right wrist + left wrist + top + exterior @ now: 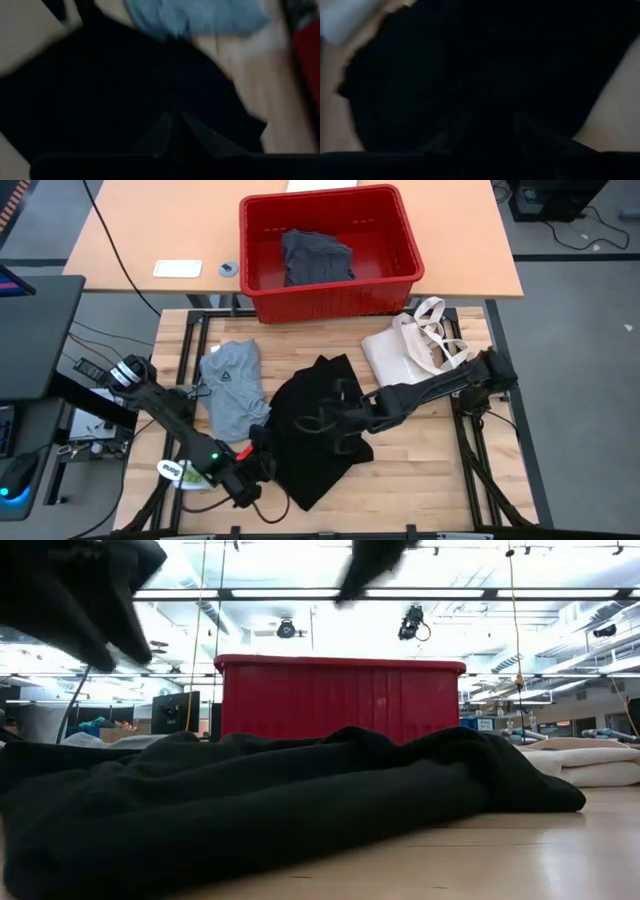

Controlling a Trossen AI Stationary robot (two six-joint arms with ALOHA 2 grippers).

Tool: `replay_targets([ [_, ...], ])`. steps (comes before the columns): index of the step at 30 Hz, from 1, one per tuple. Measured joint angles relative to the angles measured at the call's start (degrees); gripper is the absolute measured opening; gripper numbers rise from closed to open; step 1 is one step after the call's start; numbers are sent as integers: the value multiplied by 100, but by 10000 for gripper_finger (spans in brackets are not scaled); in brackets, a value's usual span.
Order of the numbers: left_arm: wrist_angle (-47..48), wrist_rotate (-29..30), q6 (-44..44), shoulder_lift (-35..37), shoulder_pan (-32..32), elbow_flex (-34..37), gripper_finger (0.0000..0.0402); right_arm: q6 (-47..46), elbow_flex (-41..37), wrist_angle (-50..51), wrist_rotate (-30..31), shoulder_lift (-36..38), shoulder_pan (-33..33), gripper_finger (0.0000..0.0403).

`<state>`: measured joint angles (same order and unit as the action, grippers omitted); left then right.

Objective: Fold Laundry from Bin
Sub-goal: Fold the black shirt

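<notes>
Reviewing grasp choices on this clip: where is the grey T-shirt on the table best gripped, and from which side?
Likely at the light grey T-shirt's near edge, approached from above by the left gripper, the closer one. The shirt lies flat, though touching the black garment, so a thin edge pinch should lift it.

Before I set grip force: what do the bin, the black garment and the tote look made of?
The bin looks like glossy red moulded plastic, with a thick rim and rigid sloping walls. The black garment seems soft matte knit cloth; it lies slumped in folds. The tote looks like cream canvas, probably stiffer, with loop handles.
</notes>
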<state>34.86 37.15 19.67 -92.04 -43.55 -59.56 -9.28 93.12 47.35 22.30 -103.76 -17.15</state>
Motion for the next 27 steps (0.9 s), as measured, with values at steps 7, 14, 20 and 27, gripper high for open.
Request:
replay_targets([
  [7, -640, -1862, -138, -370, 374, 318, 150, -460, -2919, -2778, -835, 623, 158, 48],
  [14, -621, -1607, -224, -765, 875, 474, 150, -1231, -4360, -3937, -841, 706, 136, 48],
  [20, -519, -171, -676, -930, 1371, 479, 150, -1943, -4760, -3973, -883, 656, -265, 48],
  [27, -465, 1999, -1199, -925, 1999, 474, 150, -2793, -4858, -4616, -1020, 584, -888, 48],
])
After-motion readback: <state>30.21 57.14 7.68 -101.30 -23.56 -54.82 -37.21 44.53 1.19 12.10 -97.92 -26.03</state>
